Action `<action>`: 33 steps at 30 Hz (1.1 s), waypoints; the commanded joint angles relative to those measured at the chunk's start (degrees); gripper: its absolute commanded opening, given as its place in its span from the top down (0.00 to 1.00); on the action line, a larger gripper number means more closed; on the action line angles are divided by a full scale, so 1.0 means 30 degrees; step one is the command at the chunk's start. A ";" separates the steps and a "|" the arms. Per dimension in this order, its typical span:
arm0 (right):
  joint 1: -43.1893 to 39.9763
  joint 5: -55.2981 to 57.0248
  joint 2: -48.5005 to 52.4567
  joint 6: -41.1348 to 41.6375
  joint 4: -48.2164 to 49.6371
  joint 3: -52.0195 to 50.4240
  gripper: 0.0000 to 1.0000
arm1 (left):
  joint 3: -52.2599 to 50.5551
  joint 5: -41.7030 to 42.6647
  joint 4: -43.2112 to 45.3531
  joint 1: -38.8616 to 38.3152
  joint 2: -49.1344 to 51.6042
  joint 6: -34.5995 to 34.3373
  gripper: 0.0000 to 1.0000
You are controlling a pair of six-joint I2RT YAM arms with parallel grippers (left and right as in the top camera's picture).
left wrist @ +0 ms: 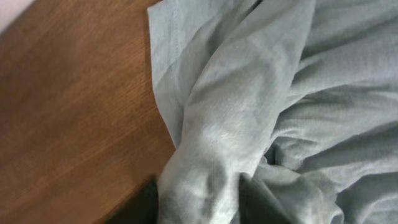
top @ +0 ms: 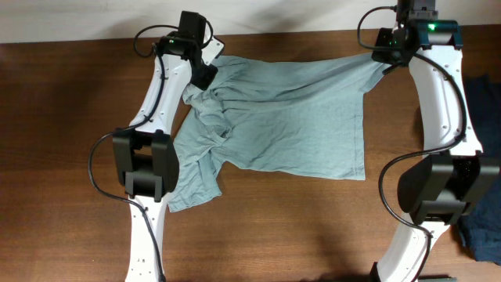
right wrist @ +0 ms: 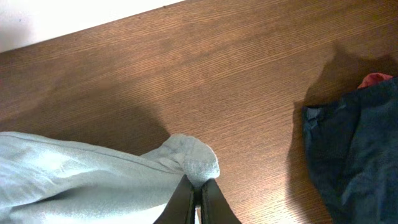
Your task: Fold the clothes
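Observation:
The clothes point(top: 290, 117), a pale grey-blue T-shirt, lie wrinkled across the middle of the brown table, with one sleeve trailing toward the front left. My left gripper point(top: 205, 74) is at the shirt's far left corner. In the left wrist view a thick bunch of fabric point(left wrist: 236, 124) fills the gap between its dark fingers point(left wrist: 144, 205), and the left gripper point(left wrist: 199, 196) is closing on it. My right gripper point(top: 388, 59) is at the far right corner. The right wrist view shows the right gripper point(right wrist: 199, 190) pinching a small tuft of the shirt point(right wrist: 193, 162), jaws nearly touching.
A dark navy garment point(right wrist: 354, 149) point(top: 487, 227) with a red patch lies on the table to the right of the shirt, also seen beside the right arm. The table's far edge point(right wrist: 93, 25) meets a white wall close behind both grippers.

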 commanded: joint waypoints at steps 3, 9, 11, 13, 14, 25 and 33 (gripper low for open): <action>-0.0051 0.0379 0.0044 -0.0102 -0.0007 0.0029 0.96 | 0.0087 0.0124 -0.0226 0.0401 0.0051 -0.0357 0.99; -0.0051 0.0379 0.0044 -0.0102 -0.0015 0.0029 0.96 | 0.0882 -0.2018 -0.0423 0.0969 0.0022 -0.1348 1.00; -0.0058 0.0386 0.0044 -0.0109 -0.0015 0.0029 0.96 | 0.1377 -0.2193 -0.0415 0.1304 0.0015 -0.1413 1.00; -0.0058 0.0386 0.0044 -0.0109 -0.0022 0.0029 0.96 | 0.1960 -0.2463 -0.0226 0.1800 0.0015 -0.2266 1.00; -0.0051 0.0379 0.0044 -0.0109 -0.0022 0.0029 0.96 | 0.2193 -0.2397 0.0036 0.2076 0.0015 -0.2681 1.00; -0.0051 0.0379 0.0044 -0.0109 -0.0015 0.0029 0.96 | 0.2557 0.0226 0.4634 0.3468 0.0073 -0.3249 1.00; -0.0051 0.0379 0.0044 -0.0109 -0.0087 -0.0058 0.96 | 0.2557 -0.0597 0.7045 0.3570 0.0189 -0.3177 1.00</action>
